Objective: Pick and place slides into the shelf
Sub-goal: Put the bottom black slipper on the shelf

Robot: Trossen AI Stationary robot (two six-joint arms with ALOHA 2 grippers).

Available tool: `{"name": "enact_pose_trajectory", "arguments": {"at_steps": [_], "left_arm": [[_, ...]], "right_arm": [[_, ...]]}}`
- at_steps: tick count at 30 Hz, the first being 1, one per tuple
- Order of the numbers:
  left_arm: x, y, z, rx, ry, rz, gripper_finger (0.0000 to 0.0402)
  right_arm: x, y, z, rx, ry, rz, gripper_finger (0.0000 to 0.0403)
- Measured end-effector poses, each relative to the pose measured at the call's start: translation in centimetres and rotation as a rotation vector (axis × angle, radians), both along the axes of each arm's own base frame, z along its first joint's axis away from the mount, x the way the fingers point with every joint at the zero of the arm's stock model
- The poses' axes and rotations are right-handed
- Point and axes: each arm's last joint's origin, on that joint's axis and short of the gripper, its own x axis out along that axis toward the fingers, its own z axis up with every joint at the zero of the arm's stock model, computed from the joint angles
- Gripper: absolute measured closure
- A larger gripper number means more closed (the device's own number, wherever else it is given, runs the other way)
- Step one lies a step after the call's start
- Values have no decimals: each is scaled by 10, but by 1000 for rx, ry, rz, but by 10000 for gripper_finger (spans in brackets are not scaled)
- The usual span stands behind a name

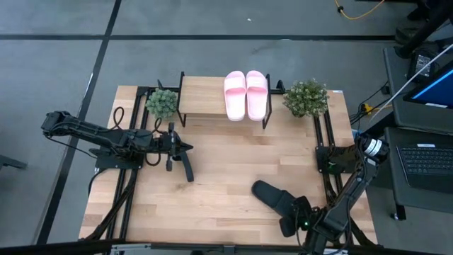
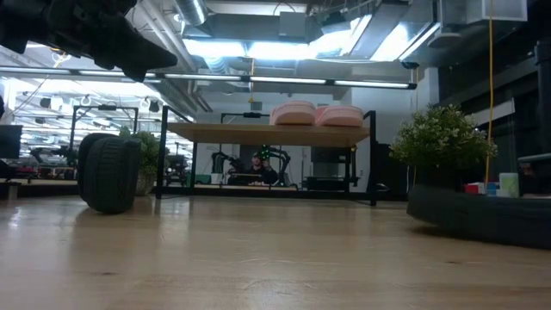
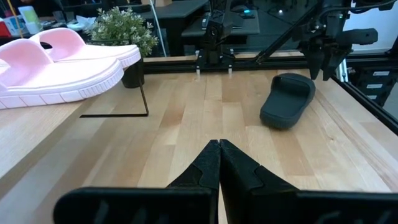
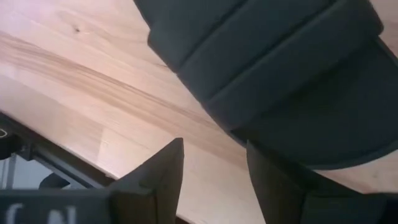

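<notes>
We see right gripper (image 4: 211, 168) open above black slide (image 1: 272, 197) at 5 o'clock; left gripper (image 3: 219, 163) closed, empty, at 9 o'clock.

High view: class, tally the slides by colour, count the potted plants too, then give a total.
Pale pink slides: 2
Black slides: 2
Potted plants: 2
Total: 6

No legible text or labels.
</notes>
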Motion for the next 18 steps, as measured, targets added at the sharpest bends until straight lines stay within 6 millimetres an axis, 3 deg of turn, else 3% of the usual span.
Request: {"name": "enact_pose_trajectory", "arguments": {"at_steps": [18], "left_arm": [[0, 0, 0, 1, 3, 0, 401]], "right_arm": [[13, -11, -12, -116, 60, 44, 225]]}}
